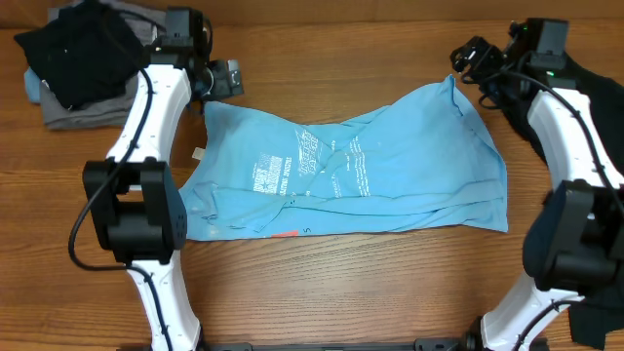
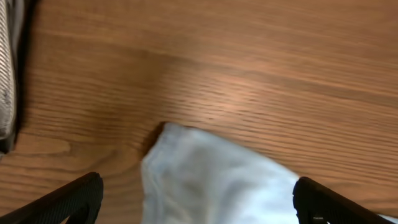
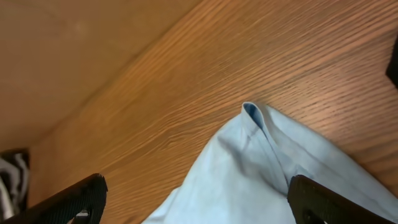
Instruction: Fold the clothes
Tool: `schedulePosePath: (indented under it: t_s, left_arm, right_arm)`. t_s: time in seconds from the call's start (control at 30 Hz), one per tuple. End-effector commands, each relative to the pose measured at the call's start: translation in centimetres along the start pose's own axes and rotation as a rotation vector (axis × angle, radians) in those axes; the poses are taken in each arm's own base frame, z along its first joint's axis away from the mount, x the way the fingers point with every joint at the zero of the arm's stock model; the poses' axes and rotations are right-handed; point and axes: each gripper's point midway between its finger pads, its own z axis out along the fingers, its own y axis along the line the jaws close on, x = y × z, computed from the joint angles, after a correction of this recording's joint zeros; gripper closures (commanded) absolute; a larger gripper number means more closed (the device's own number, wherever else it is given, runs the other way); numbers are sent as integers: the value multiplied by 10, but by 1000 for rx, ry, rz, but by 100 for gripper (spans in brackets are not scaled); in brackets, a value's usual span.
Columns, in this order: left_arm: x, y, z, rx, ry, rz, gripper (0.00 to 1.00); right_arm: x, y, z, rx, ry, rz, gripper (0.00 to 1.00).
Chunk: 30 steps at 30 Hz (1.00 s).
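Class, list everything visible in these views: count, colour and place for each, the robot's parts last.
T-shirt: one, light blue with white lettering, spread mid-table.
folded garments: one pile, grey with black on top, far left corner.
dark cloth: one, black, right edge.
table: one, brown wood, under everything.
left gripper: one, black, open, over the shirt's far left corner.
right gripper: one, black, open, over the shirt's far right corner.

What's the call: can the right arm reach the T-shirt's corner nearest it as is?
Probably yes. The right gripper is open right at that corner of the T-shirt, with only bare table around it and nothing in between.
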Motion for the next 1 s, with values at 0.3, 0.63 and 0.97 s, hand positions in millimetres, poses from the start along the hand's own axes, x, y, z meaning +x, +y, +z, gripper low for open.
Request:
schedulePosePath:
  t_s: [0.3, 0.63, 0.97]
  left_arm:
    - [15, 18, 62, 14, 85, 12, 0]
    - [9, 0, 78, 118, 55, 11, 5]
    - [25, -4, 101, 154, 105, 6, 2]
  right_arm:
    - [19, -25, 59, 100, 35, -53, 4]
    - [20, -37, 74, 134, 25, -56, 24]
    - [13, -26, 82, 87, -14, -49, 25]
